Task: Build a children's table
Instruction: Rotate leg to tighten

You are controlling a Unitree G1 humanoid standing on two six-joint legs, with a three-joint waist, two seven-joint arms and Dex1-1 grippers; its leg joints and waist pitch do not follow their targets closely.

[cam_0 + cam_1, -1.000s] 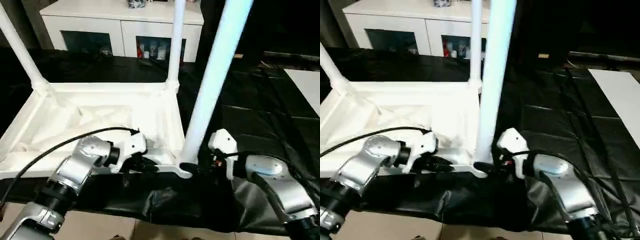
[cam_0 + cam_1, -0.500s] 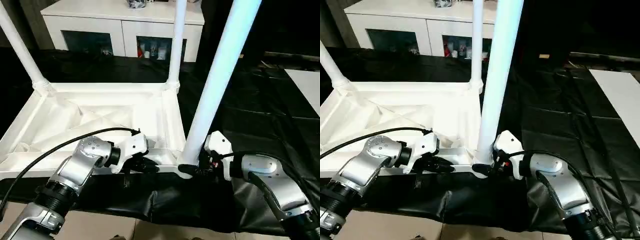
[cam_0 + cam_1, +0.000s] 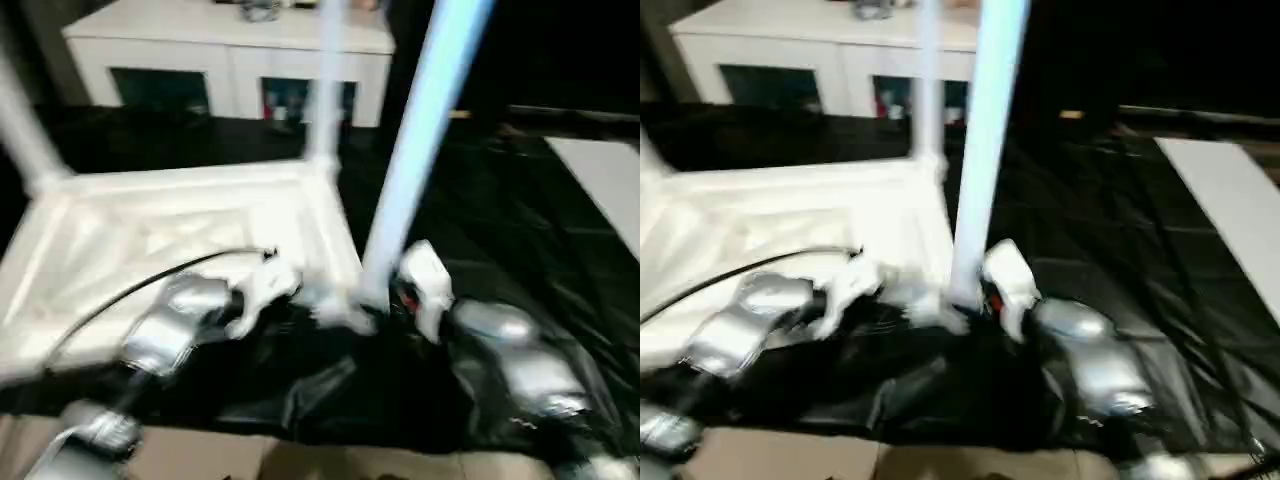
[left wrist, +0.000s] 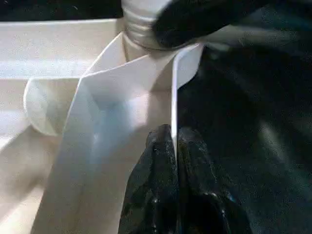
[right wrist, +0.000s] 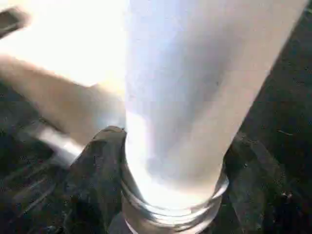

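Step in hand: seating a leg [image 3: 425,140] into the near right corner socket [image 4: 141,24] of the upturned table top [image 3: 180,235], as I judge it.
Where the table is: the top lies underside up on a black sheet [image 3: 500,210] spread over the floor. Two legs already stand in its far corners, one at far left [image 3: 25,140] and one at far right [image 3: 325,90]. Behind it is a white cabinet with glass doors [image 3: 230,55].
Left gripper [image 4: 174,146]: both black fingers are pressed together on the thin near rim [image 4: 174,92] of the top, just beside the corner socket, pinching the plastic wall between them.
Right gripper [image 5: 170,170]: one dark finger [image 5: 97,165] lies on each side of the leg's base, right where the leg's ribbed collar [image 5: 170,204] enters the socket. They look closed around the tube, though contact is partly hidden.
Leg attitude: it leans a little away from upright, its upper end tipping toward the right and far side.
Doing it well: hold the rim firmly so the corner cannot slide or lift on the slick sheet. Bring the leg square to the socket before pressing or turning, since a tilted collar could jam. Keep the grasp low, near the collar, for control.
Risk: the thin rim may flex under the pinch, and the long leg gives leverage that could twist the corner.
Progress: two legs fitted, this one going in, and the near left corner [image 3: 30,365] apparently yet to be filled.
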